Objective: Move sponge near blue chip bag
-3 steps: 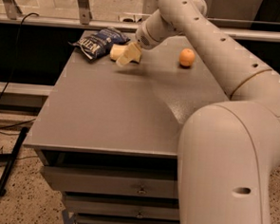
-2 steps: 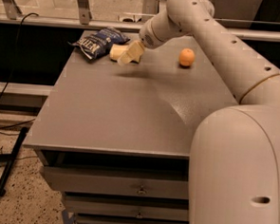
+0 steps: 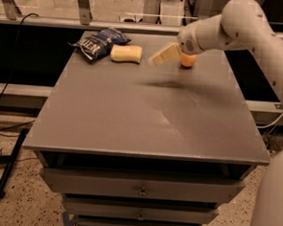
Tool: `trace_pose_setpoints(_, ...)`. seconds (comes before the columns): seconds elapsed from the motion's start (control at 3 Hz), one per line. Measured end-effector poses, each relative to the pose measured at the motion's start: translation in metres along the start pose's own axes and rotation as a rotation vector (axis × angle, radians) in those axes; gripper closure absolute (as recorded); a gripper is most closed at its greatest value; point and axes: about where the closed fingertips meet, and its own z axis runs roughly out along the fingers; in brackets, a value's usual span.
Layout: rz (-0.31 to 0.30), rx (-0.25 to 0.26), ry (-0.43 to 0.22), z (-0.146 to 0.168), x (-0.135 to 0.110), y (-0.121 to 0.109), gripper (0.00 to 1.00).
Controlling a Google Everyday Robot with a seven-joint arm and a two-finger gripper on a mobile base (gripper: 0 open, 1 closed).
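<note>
1. One grey table (image 3: 145,125) fills most of the view. It has a flat matte top and a stack of drawers (image 3: 142,187) beneath its front edge.
2. One white robot arm (image 3: 248,25) reaches in from the right side. It bends over the far right part of the tabletop and ends in a rounded wrist.
3. At the far left corner of the table lies the blue chip bag (image 3: 100,42). It is dark blue and crinkled, with white lettering, and it lies flat at a slant.
4. Just right of the bag lies the sponge (image 3: 126,53), a pale yellow slab with curved edges. It lies flat on the tabletop. Its left end sits right beside the bag's lower right edge, close enough that I cannot tell whether they touch.
5. To the right of the sponge is the gripper (image 3: 165,55), a pale yellow blocky shape angled down and to the left. It hangs above the tabletop. The sponge lies clear of it, with a strip of bare table between them, so it holds nothing. I cannot tell whether it is spread or closed.
6. Just behind the gripper, on its right, a small round orange (image 3: 187,60) sits on the table, partly hidden by the wrist.
</note>
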Motion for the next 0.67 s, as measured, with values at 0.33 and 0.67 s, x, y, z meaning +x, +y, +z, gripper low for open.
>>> trace_pose_setpoints(0.33, -0.002, 0.092, -0.061, -0.0905, 0.0242, -0.0214, 0.00)
trace_pose_setpoints(0.67, 0.005, 0.099, -0.057, -0.0951, 0.0291, -0.0240, 0.00)
